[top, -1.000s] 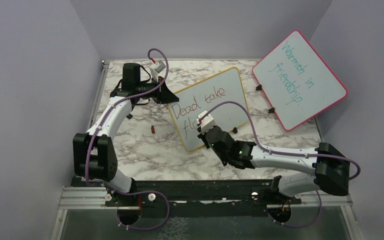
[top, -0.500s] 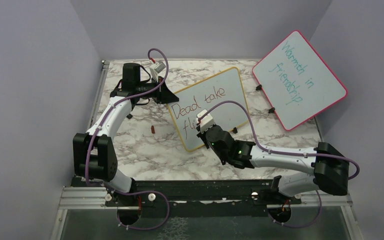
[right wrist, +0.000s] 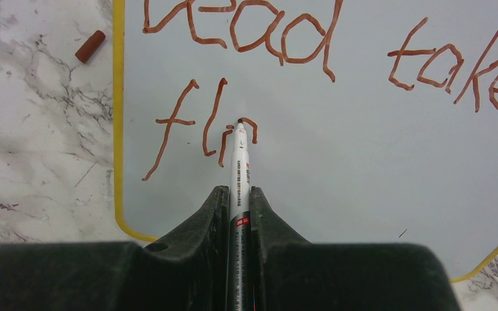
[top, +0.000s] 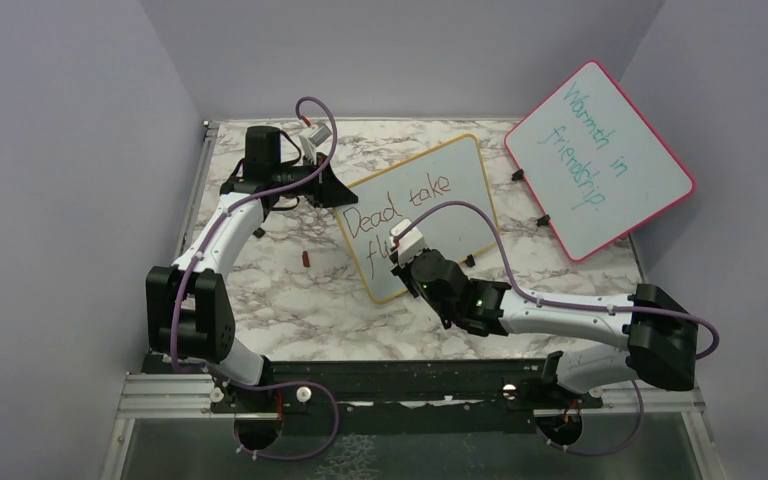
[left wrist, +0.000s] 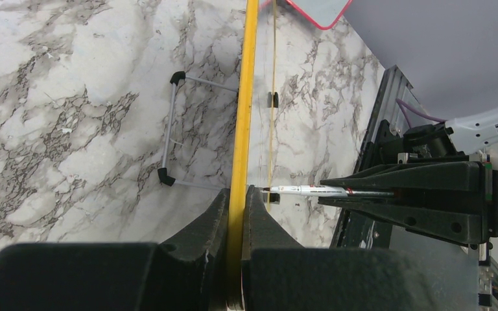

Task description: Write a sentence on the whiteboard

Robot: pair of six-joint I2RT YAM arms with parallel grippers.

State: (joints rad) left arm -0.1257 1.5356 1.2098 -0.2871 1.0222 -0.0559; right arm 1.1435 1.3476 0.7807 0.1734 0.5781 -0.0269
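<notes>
1. The whiteboard (top: 422, 215): white rectangle, thin yellow frame, rounded corners. It sits mid-table on the marble top (top: 290, 300), propped up at a tilt, long axis running from 8 o'clock up to 2 o'clock in the top view.
2. The sentence (right wrist: 279, 65) is in reddish-brown marker. Top line reads "Dead take". Second line so far shows "fl" plus the start of another stroke, unfinished.
3. Lettering is loose handwriting, strokes thin and even. The second line starts near the board's lower left corner in the right wrist view.
4. Right gripper (right wrist: 238, 194): clamped on a marker (right wrist: 239, 162). White barrel with a red band, and the tip is touching the board face right at the newest stroke.
5. In the top view the right arm reaches in from 4 o'clock, its wrist covering the lower part of the board.
6. Left gripper (left wrist: 236, 201): jaws pinched on the board's yellow edge. The frame runs straight up between the fingers in the left wrist view.
7. In the top view the left gripper (top: 332, 190) is at the board's 10 o'clock corner.
8. A wire stand with black feet (left wrist: 172, 129) shows behind the board in the left wrist view.
9. A small reddish-brown marker cap (top: 307, 259) lies on the marble at 9 o'clock from the board, apart from it.
10. A second board (top: 600, 160), pink-red frame with teal writing, stands at 2 o'clock, well apart from the yellow one.
</notes>
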